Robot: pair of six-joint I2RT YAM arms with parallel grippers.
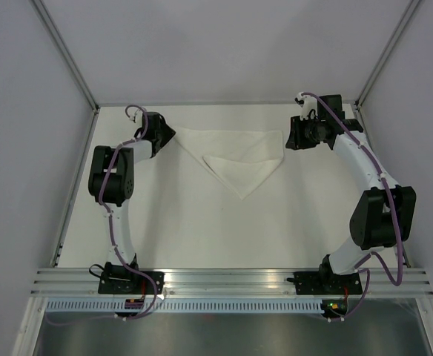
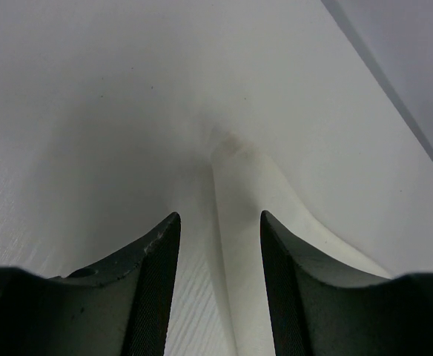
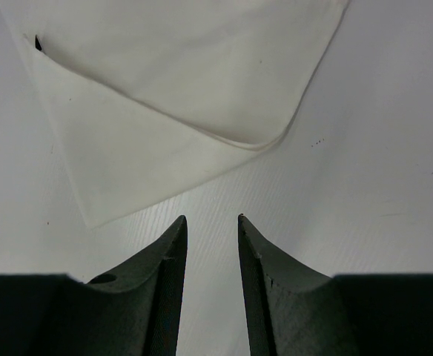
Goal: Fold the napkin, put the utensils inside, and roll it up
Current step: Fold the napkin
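The white napkin (image 1: 235, 157) lies folded into a downward-pointing triangle at the back middle of the table, with a smaller triangular flap on top. My left gripper (image 1: 170, 138) is at its left corner. In the left wrist view the jaws (image 2: 220, 222) are open, and the napkin's corner (image 2: 250, 185) lies on the table between them, not clamped. My right gripper (image 1: 288, 138) is just off the right corner. It is open and empty (image 3: 213, 219), with the napkin (image 3: 187, 89) ahead of it. A tiny dark tip (image 3: 38, 43) shows at a fold. No utensil is otherwise visible.
The white table (image 1: 202, 230) is bounded by grey walls at the back and sides, with a metal rail (image 1: 231, 280) along the near edge. Both arm bases sit on that rail.
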